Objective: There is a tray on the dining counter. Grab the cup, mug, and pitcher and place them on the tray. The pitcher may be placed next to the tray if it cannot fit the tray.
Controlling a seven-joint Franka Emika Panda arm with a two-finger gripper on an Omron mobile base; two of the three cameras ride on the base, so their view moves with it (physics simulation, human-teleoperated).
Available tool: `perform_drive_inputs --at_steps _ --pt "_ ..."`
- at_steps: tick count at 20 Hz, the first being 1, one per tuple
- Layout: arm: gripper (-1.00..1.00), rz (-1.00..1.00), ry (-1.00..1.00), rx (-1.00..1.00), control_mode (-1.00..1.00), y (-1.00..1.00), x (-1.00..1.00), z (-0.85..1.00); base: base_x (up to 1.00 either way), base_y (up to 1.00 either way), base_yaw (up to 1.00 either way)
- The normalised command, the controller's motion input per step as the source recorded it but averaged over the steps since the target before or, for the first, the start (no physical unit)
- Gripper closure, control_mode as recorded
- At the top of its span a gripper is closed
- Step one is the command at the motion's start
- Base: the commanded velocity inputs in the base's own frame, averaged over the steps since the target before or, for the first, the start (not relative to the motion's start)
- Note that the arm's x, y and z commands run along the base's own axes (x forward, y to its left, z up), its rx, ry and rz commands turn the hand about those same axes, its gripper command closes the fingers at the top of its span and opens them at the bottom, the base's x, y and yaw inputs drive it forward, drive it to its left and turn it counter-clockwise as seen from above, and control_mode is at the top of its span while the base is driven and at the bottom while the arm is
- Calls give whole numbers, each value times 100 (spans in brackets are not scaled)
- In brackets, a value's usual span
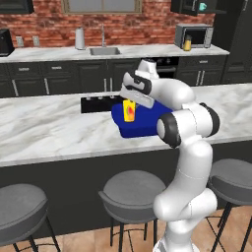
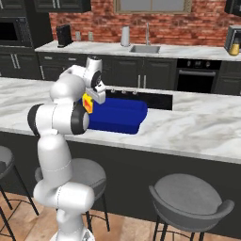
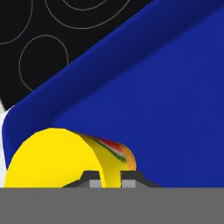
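My gripper (image 1: pixel 130 100) is shut on the rim of the yellow cup (image 1: pixel 129 111), which has a red-orange mark on its side. It holds the cup just over the near-left corner of the deep-blue tray (image 1: pixel 143 126) on the dining counter (image 1: pixel 49 129). In the hand view the cup (image 3: pixel 57 158) fills the lower left, its wall pinched in my gripper (image 3: pixel 111 178), with the tray floor (image 3: pixel 166 109) beyond. From the right I see the cup (image 2: pixel 88 103) at the tray's (image 2: pixel 120 115) left end. An amber pitcher (image 1: pixel 187 43) stands by the microwave on the back counter. A teal mug-like thing (image 1: pixel 202 6) shows high up at the back right.
A black cooktop (image 1: pixel 96 104) lies in the dining counter just behind the tray. Round grey stools (image 1: pixel 132 192) line the near side. The back counter carries a sink (image 1: pixel 104 50), a microwave (image 1: pixel 194 35) and a black coffee maker.
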Motion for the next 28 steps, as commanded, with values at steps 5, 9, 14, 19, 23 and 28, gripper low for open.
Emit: perform_drive_inputs --at_steps 5,9,14,19,23,28 --pt "100 0 0 0 -100 0 0 -16 0 0 0" --pt "100 0 0 0 -100 2 0 -13 0 0 0" --pt "100 0 0 0 -100 3 0 -15 0 0 0" --pt "-100 0 0 0 -100 2 0 -13 0 0 0" --pt "-100 0 0 0 -100 0 0 0 0 0 0" --pt "-100 0 0 0 -100 0 0 0 0 0 0"
